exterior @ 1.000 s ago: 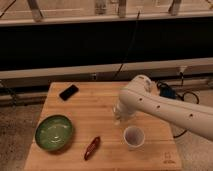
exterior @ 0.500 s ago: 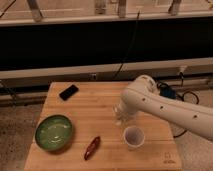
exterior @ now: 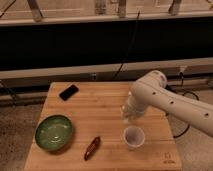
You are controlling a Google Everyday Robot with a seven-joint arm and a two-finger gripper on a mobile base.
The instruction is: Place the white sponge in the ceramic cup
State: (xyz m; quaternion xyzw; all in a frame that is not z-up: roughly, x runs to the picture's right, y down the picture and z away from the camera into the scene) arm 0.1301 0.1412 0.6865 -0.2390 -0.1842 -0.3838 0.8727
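Observation:
The ceramic cup is a small plain white cup standing upright on the wooden table, front right of centre. My gripper hangs at the end of the white arm, just above and slightly behind-left of the cup's rim. The white sponge does not show as a separate thing; it is either hidden at the gripper or out of view. The cup's inside looks pale, and I cannot tell whether anything lies in it.
A wide green bowl sits at the front left. A reddish-brown elongated object lies between the bowl and the cup. A black flat device lies at the back left. A dark wall and rail run behind the table.

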